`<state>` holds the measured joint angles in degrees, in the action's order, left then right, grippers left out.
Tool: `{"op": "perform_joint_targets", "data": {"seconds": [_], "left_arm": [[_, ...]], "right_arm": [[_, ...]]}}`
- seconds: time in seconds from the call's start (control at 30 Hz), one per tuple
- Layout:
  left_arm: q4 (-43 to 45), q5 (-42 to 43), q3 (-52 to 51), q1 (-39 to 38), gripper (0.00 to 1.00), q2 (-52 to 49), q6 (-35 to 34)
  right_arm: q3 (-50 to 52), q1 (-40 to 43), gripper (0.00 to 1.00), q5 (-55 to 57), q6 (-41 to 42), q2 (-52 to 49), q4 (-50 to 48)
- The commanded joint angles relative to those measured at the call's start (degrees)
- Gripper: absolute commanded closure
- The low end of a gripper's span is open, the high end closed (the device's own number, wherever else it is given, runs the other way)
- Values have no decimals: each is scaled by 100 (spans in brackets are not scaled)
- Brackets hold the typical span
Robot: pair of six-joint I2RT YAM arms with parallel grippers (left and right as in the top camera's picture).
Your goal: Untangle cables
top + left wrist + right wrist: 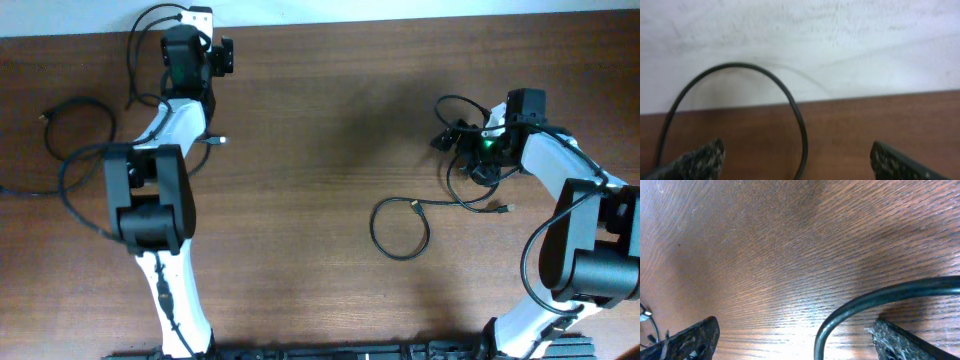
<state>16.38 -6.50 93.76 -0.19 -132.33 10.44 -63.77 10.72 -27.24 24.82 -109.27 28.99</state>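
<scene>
Right hand [795, 336] hovers low over the surface [790, 240], fingers apart, a black cable [865, 299] lying ungripped between them. Left hand [797, 159], far left, is also apart and holds nothing. One loop [373, 228] lies free centre-right. The cluster [450, 140] by the right hand probably needs one strand pinched and drawn clear.

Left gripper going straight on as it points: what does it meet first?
Likely the black cable looping just ahead of the left gripper; behind it, the white wall. Depth unclear.
</scene>
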Motion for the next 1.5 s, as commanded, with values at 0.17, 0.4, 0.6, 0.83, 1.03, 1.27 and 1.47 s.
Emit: {"op": "perform_joint_targets", "data": {"seconds": [0.17, 0.4, 0.6, 0.83, 1.03, 1.27, 1.47], "left_arm": [[1471, -262, 52, 39, 14, -1217, 79], [1233, -313, 52, 103, 28, -1515, 81], [1012, -837, 55, 105, 90, -1508, 76], [522, -944, 55, 105, 100, -990, -422], [-1204, -935, 55, 61, 100, -136, -592], [-3268, -935, 55, 33, 100, 433, -1537], [-3700, -767, 52, 33, 66, 562, -2175]], "right_arm": [[546, 94, 1, 1379, -81, -778, 205], [546, 94, 1, 1379, -81, -778, 205], [546, 94, 1, 1379, -81, -778, 205], [546, 94, 1, 1379, -81, -778, 205], [546, 94, 1, 1379, -81, -778, 205], [546, 94, 1, 1379, -81, -778, 205], [546, 94, 1, 1381, -81, -778, 205]]}}
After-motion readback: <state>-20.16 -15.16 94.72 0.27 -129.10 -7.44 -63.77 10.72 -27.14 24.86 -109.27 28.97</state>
